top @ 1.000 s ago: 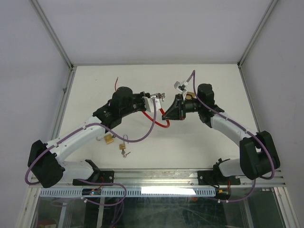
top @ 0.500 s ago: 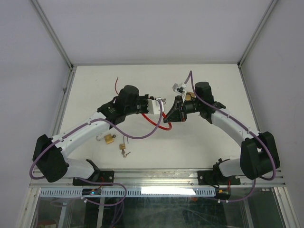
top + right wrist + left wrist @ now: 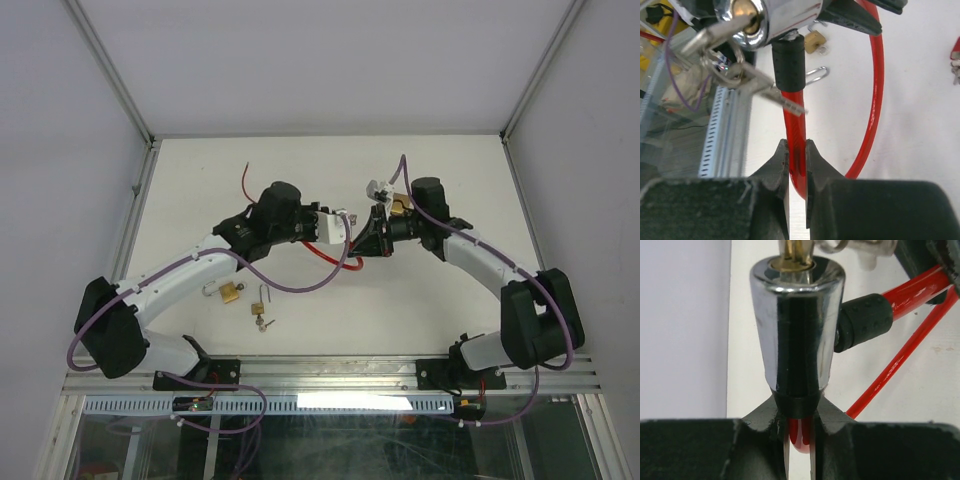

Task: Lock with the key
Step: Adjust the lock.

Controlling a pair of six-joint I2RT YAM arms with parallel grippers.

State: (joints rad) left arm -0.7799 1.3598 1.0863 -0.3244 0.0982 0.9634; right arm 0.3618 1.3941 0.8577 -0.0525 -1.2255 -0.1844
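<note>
Held above the middle of the white desk (image 3: 200,180), the chrome barrel-shaped lock body (image 3: 796,320) has its black base collar clenched in the left tool (image 3: 799,415). The right tool (image 3: 797,150) is clenched on the red plastic-coated cable (image 3: 795,127) just below its black end sleeve. A silver key (image 3: 720,32) stands in the brass keyway with spare keys (image 3: 762,85) dangling from its ring; its head is cut off in the left wrist view, and from above the lock body is hard to make out between the two tools, while a small brass padlock (image 3: 229,293) lies well apart on the desk, too small to tell whether it is locked.
</note>
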